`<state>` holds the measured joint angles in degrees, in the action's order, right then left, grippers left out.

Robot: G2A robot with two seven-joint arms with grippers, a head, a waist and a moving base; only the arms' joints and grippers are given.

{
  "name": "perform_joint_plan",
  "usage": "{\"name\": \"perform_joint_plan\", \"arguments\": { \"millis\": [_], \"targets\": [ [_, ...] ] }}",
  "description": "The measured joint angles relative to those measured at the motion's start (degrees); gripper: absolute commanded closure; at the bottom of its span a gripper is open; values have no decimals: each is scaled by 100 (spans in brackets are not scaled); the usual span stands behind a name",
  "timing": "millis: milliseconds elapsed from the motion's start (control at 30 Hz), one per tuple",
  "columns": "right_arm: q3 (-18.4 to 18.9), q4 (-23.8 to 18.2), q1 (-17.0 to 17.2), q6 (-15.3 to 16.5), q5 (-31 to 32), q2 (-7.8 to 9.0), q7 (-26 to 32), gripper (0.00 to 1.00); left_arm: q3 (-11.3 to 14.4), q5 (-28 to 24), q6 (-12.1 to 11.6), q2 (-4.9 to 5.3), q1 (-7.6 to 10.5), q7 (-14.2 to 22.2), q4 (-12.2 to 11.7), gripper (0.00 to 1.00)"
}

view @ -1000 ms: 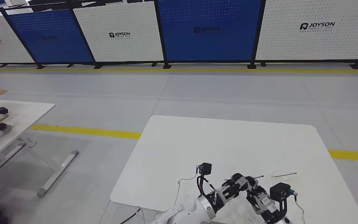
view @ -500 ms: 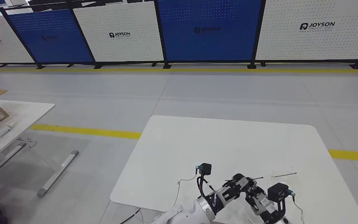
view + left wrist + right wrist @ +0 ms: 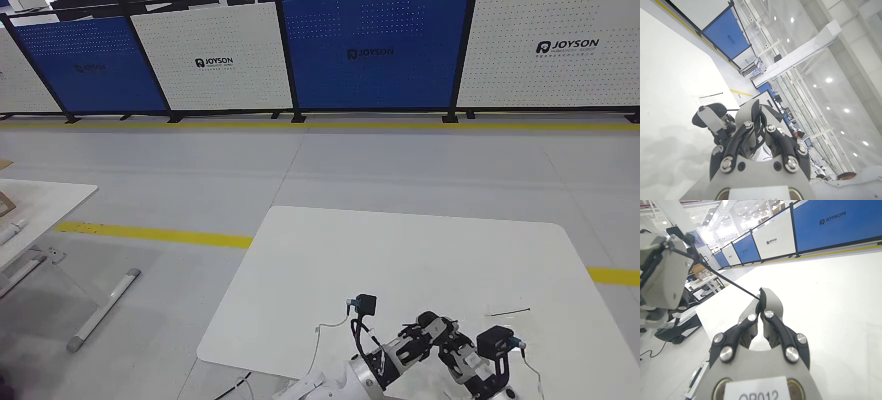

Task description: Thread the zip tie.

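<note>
Both arms are held close together at lower centre of top view, over bench (image 3: 400, 260) front edge. Thin black zip tie (image 3: 725, 279) is pinched at its tip by right arm (image 3: 761, 298) jaws & farther along by left arm (image 3: 757, 108) jaws, strap straight btw. them. 2nd tie (image 3: 508, 313) is laid flat at lower right.

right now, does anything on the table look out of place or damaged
Nothing looks damaged or spilled. The only stray item is a second zip tie lying loose on the table, apart from both hands. The held zip tie runs straight from the right hand to the left hand.
</note>
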<state>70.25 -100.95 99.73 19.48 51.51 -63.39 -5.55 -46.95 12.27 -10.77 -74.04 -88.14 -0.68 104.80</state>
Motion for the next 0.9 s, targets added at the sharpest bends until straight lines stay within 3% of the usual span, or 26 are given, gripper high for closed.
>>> {"name": "perform_joint_plan", "arguments": {
  "millis": [467, 533, 633, 900],
  "targets": [
    [-34, 26, -35, 0, -5, 7, 9, 100, -30, 93, -98, 41, -109, 11, 128, 100],
    [-36, 32, -39, 0, -38, 7, -3, 0, -51, 113, -29, 39, -89, -55, 109, 100],
    [-33, 23, -41, 0, -193, 5, -40, 0, -52, 39, 112, 17, -22, -153, 32, 100],
    [200, -119, 153, 0, -818, 40, -577, 0, -219, -296, 146, -21, 56, -574, -161, 100]
  ]
}}
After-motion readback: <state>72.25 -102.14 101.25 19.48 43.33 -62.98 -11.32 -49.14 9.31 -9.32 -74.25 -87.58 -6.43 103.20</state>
